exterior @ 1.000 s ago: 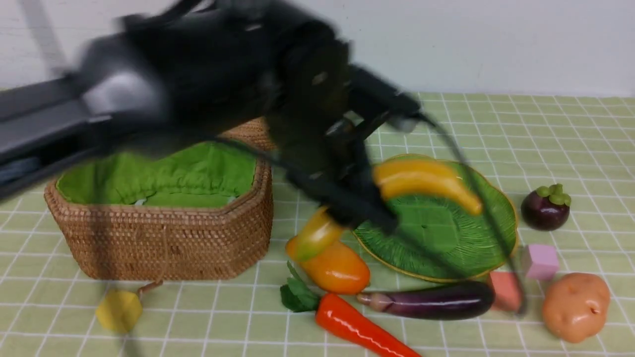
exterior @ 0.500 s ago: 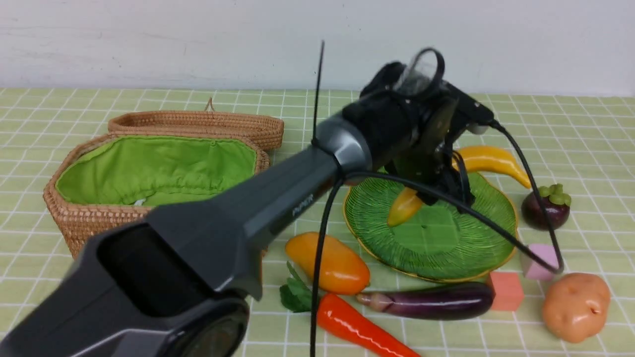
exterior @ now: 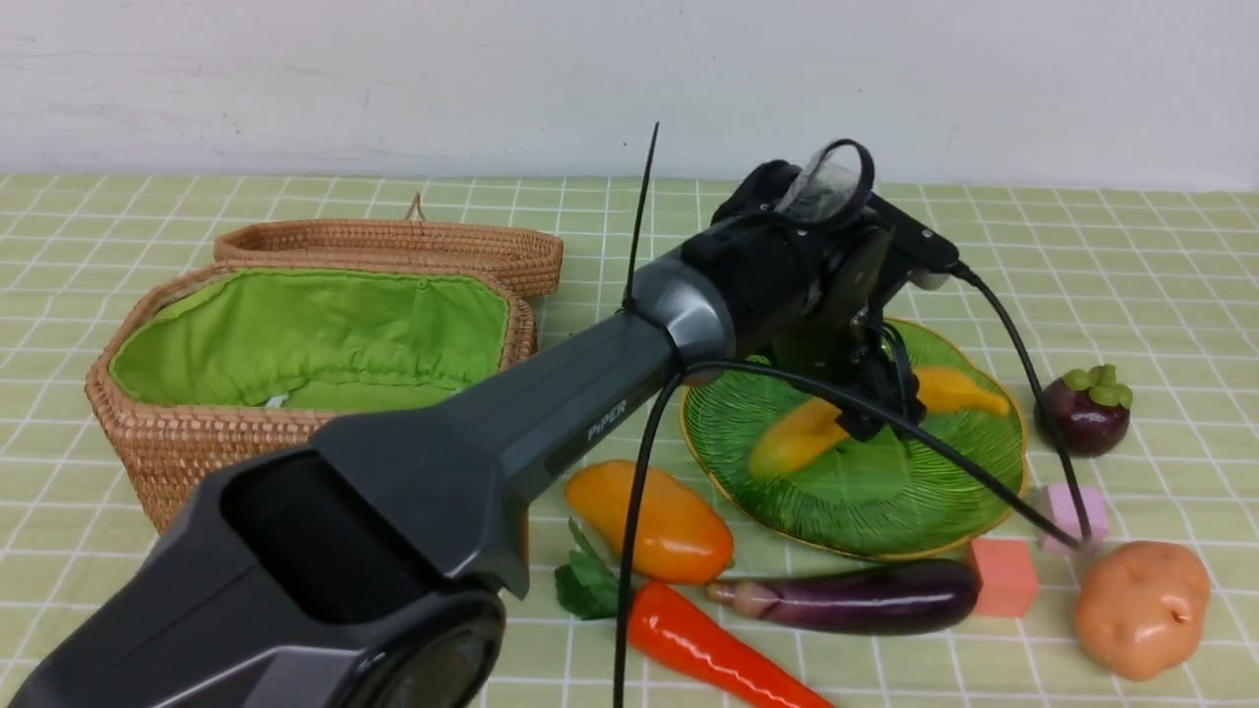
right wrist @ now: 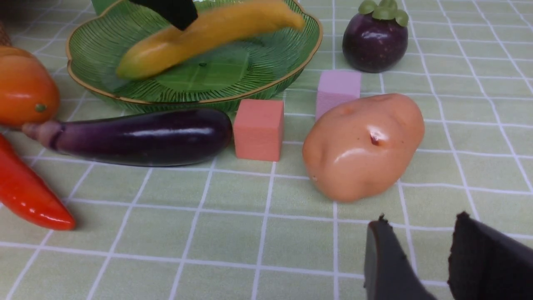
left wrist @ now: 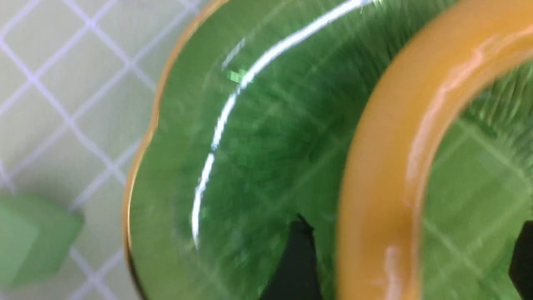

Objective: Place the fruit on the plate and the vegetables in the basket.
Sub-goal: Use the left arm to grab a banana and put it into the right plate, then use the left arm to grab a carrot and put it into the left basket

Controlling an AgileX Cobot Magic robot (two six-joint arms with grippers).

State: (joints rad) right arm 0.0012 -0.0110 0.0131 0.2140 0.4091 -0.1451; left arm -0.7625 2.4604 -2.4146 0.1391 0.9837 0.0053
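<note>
Over the plate (exterior: 915,501), the left gripper (exterior: 870,418) hangs with its jaws parted wider than the banana (exterior: 802,438). The banana lies across the green dish. The wrist view shows clear gaps on either side of it, so I judge it to be lying free rather than gripped. That suits the task, since fruit belongs on this plate.

The mango (exterior: 654,521), just near-left of the plate, and the mangosteen (exterior: 1082,413), to its right, sit on the cloth, not yet sorted. The carrot (exterior: 718,654), eggplant (exterior: 856,597) and potato (exterior: 1141,610) lie along the near side, outside the basket (exterior: 295,452) at the left. Its lid is thrown back, leaving the green lining ready to receive them.

The right gripper (right wrist: 429,266) hovers low near the potato, fingers slightly apart and empty, plausibly placed for a vegetable.

The left arm (exterior: 492,442) bears the word "PiPER"; no other writing shows.
</note>
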